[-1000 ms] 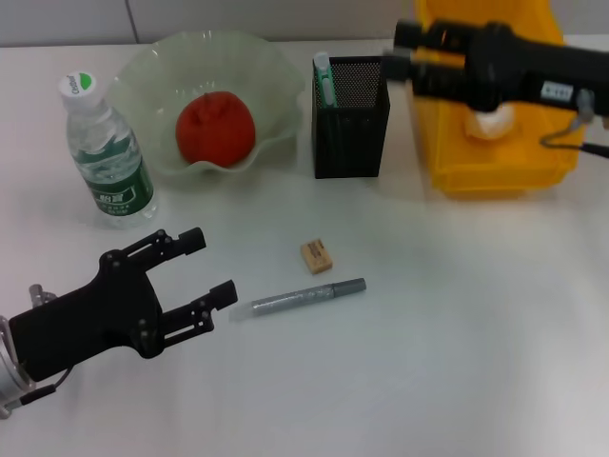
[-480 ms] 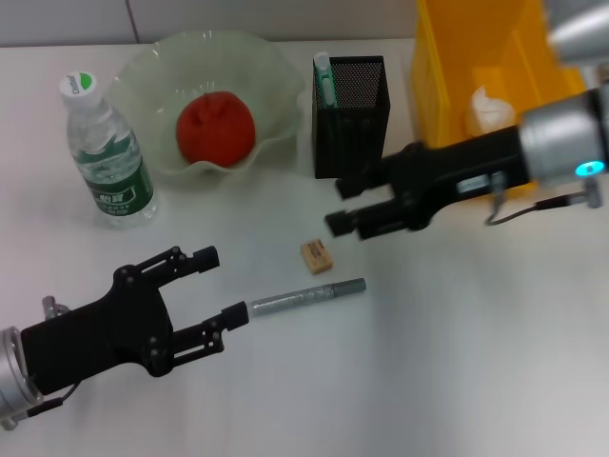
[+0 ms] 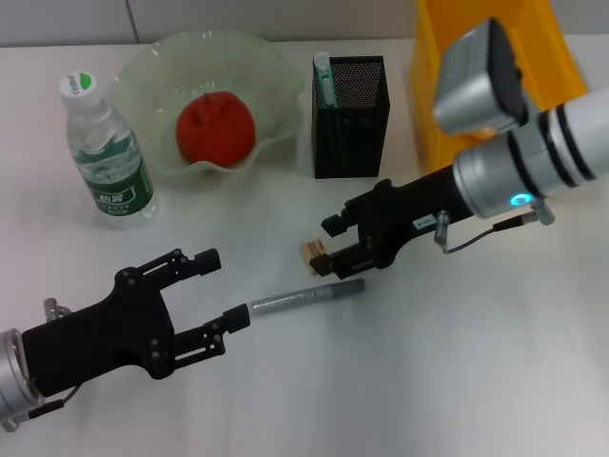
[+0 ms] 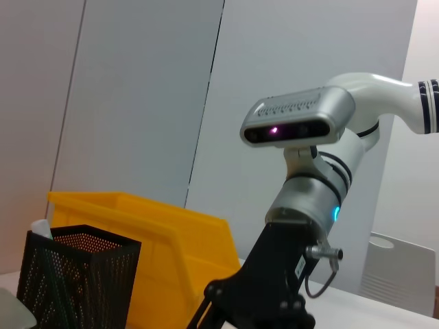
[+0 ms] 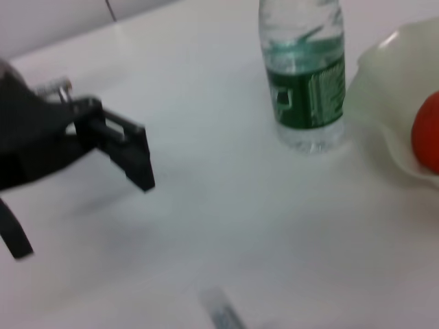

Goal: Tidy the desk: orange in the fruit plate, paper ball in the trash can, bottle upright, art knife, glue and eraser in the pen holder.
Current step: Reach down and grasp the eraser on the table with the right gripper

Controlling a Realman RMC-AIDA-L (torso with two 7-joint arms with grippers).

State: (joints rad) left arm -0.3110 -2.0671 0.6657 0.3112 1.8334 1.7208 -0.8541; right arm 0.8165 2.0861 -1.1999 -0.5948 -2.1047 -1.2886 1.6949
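The orange (image 3: 215, 129) lies in the pale green fruit plate (image 3: 276, 71). A water bottle (image 3: 105, 152) stands upright to its left. In the black mesh pen holder (image 3: 352, 124) stands a white and green glue stick (image 3: 324, 78). My right gripper (image 3: 327, 246) is open and low over the table, its lower finger over the edge of the tan eraser (image 3: 312, 253). The silver art knife (image 3: 306, 298) lies just below it. My left gripper (image 3: 224, 287) is open, its lower finger close to the knife's left end. The paper ball is hidden.
The yellow trash can (image 3: 430, 86) stands at the back right, behind my right arm. The left wrist view shows the trash can (image 4: 137, 219), the pen holder (image 4: 75, 274) and my right arm (image 4: 302, 205). The right wrist view shows the bottle (image 5: 309, 82) and my left gripper (image 5: 84, 216).
My right arm has swung from over the trash can down and left to the eraser. My left gripper has crept right toward the knife's end.
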